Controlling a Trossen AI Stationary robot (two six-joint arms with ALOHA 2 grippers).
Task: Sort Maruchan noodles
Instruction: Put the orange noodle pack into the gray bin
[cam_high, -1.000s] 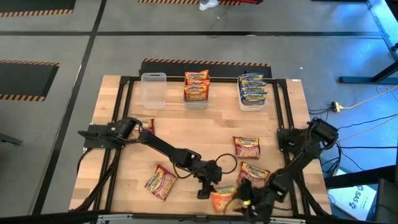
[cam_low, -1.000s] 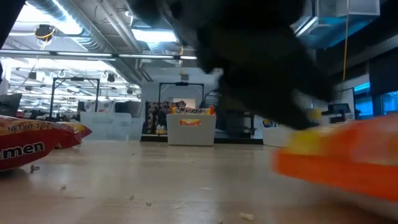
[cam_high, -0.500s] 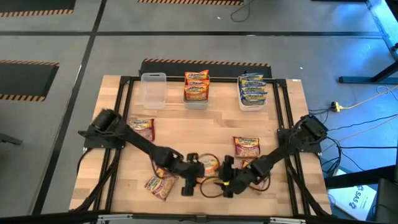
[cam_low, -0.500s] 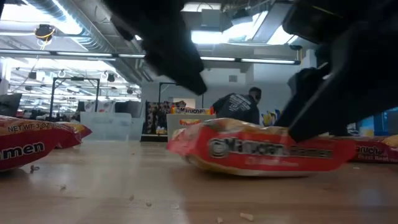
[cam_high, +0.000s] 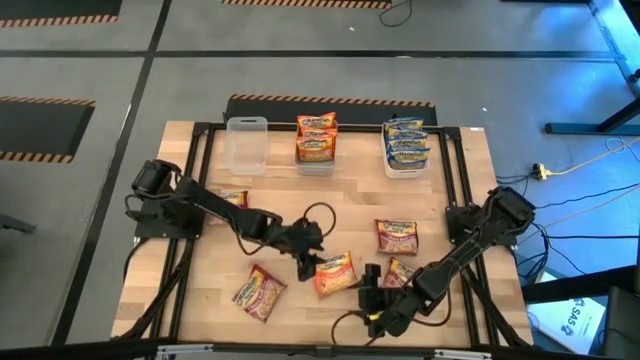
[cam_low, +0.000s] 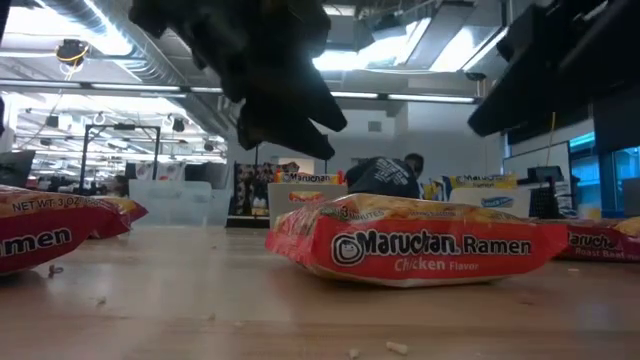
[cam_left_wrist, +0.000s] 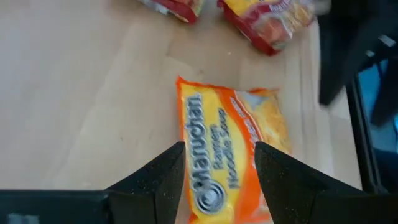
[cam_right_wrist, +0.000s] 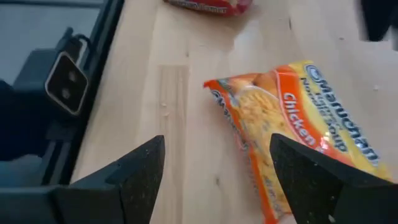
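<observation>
Orange crinkly plastic Maruchan chicken ramen packet flat on the bare wood of the tabletop, near the front edge. Left gripper just beside that packet's left edge, raised clear of it in the low view, fingers parted with the packet's printed end showing in the gap and nothing clamped. Right gripper just to the packet's front right, fingers spread wide, holding nothing, the packet lying ahead of them untouched.

Farther from the left gripper, toward the table's front left: a red-and-yellow ramen packet lying flat. Back along the left arm, partly under it: another red packet. Beyond the right gripper, toward the back right: a red-pink packet, and a second one just beside the right arm.

Along the far edge, well apart from both grippers: an empty clear plastic tub, a tub stacked with orange packets, and a tub stacked with blue-and-yellow packets.

A person in dark clothing in the room behind the table, seen in the low view.
</observation>
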